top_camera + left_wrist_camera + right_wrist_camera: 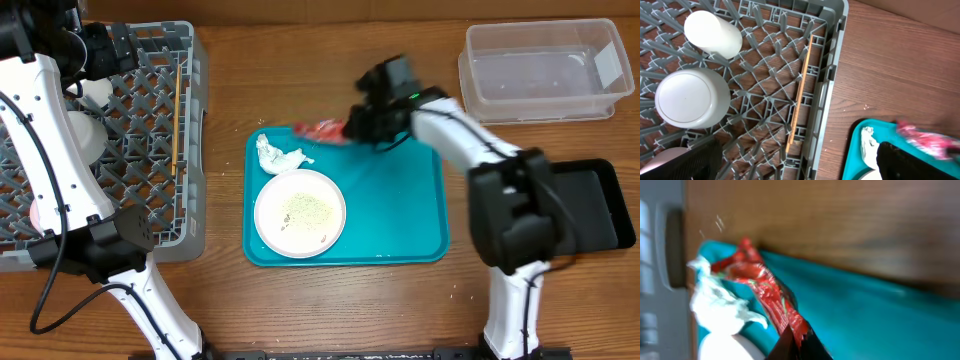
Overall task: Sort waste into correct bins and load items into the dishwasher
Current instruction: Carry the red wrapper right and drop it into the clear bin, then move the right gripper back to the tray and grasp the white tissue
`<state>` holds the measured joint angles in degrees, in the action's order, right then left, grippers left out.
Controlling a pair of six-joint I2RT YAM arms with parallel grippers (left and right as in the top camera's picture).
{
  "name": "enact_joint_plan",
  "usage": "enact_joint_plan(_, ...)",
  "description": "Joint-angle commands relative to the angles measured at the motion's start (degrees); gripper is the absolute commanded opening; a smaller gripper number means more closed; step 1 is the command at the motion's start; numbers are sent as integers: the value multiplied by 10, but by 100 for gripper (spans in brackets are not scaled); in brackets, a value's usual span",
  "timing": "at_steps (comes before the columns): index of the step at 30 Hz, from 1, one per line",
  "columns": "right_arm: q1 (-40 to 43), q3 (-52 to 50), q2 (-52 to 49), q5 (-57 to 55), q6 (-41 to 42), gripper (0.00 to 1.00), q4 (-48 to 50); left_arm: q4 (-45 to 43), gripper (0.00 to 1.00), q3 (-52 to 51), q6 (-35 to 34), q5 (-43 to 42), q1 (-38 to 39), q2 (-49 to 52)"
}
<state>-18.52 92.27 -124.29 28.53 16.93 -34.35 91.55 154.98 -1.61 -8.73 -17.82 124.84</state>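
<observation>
A teal rectangular plastic serving tray (400,215) (raised rim, rounded corners) lies flat on the brown wood-grain tabletop (330,310).

On my feed: one wrapper (325,129), one tissue (278,156), one plate (300,212), one rack (150,60), one tub (540,100), one teal tray (400,210), one black tray (605,205).

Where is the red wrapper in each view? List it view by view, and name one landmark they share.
Overhead: the red wrapper is in the upper middle, at the far edge of the teal tray.
Left wrist: lower right, blurred, over the tray's corner.
Right wrist: centre-left, running diagonally down to the bottom edge.
Shared landmark: the crumpled white tissue next to it.
</observation>
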Motion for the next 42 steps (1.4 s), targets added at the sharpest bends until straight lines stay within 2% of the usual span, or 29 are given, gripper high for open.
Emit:
enact_joint_plan(1,71,60,119,1,7,4,-26,-1,100,0,-7,2,2,5)
enact_joint_plan(4,134,82,165,-26,38,4,-49,-1,100,0,-7,2,2,5)
enact_joint_plan(8,221,87,196,-110,135,4,-50,-1,100,0,-7,2,2,5)
enact_joint_plan(13,273,84,187,-172,166,4,-50,-1,100,0,-7,2,2,5)
enact_joint_plan(18,284,82,179,-329,193,4,-62,-1,100,0,-7,2,2,5)
enact_joint_plan(19,284,82,179,-352,193,12,-62,-1,100,0,-7,2,2,5)
enact_joint_plan(20,284,82,179,-377,193,34,-61,-1,100,0,-7,2,2,5)
enact_joint_plan(21,284,82,179,-391,193,64,-61,-1,100,0,-7,2,2,5)
enact_joint_plan(22,284,82,179,-396,193,79,-61,-1,100,0,-7,2,2,5)
enact_joint_plan(27,284,82,179,-391,191,84,-79,-1,100,0,-7,2,2,5)
enact_joint_plan(30,282,82,179,-320,191,91,-87,-1,100,0,-7,2,2,5)
enact_joint_plan(31,281,82,179,-248,184,90,-88,-1,100,0,-7,2,2,5)
enact_joint_plan(32,279,82,179,-150,157,84,-89,-1,100,0,-7,2,2,5)
enact_joint_plan(35,264,82,179,146,51,83,-82,-1,100,0,-7,2,2,5)
enact_joint_plan(37,239,82,179,255,-9,84,-80,-1,100,0,-7,2,2,5)
enact_joint_plan(39,183,82,179,265,-64,87,-101,-1,100,0,-7,2,2,5)
enact_joint_plan(42,97,82,177,143,-99,89,-132,-1,100,0,-7,2,2,5)
